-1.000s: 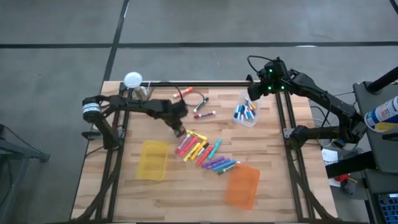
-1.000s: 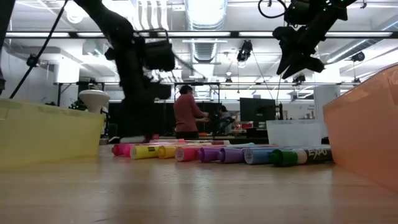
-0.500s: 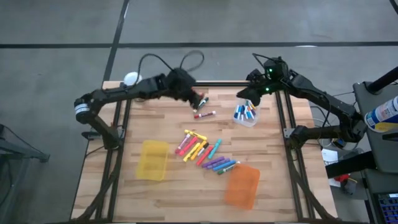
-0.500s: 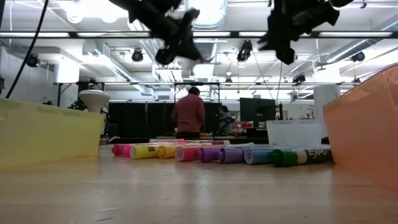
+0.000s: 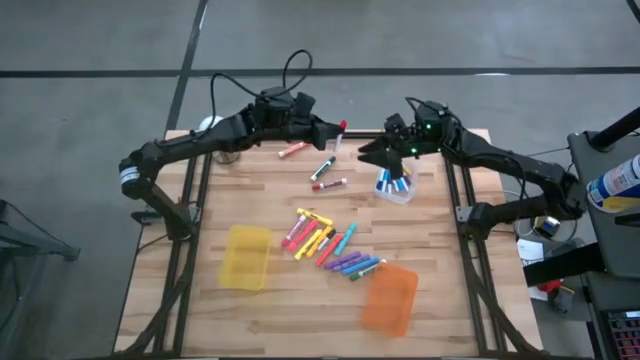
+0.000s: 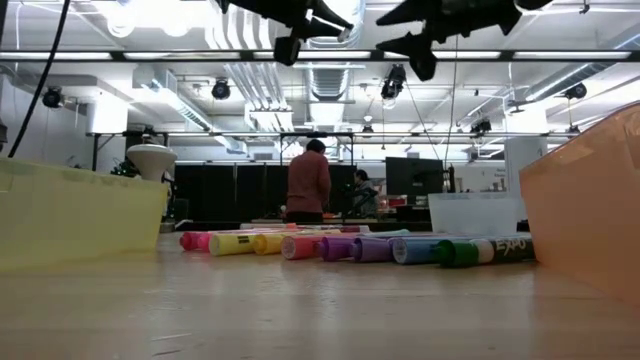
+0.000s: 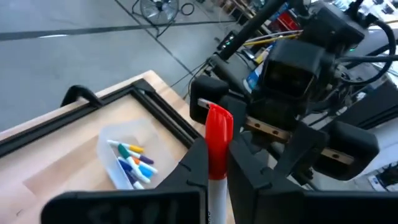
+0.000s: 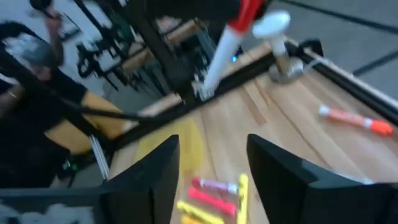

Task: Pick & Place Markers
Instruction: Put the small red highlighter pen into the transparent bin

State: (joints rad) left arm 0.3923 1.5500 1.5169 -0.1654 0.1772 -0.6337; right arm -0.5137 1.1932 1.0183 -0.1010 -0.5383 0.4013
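Near the top centre of the high view, both arms meet above the far edge of the worktop. The left end effector is clamped on a red marker, whose capped end points up, the right end effector just beside it with its fingers spread apart; this looks like a hand-over, the marker's long axis standing roughly upright. Just below the right end effector sits the clear bin, holding several blue and white markers. Lower in the frame, the yellow bin and orange bin appear empty, with a loose cluster of markers lying between them.
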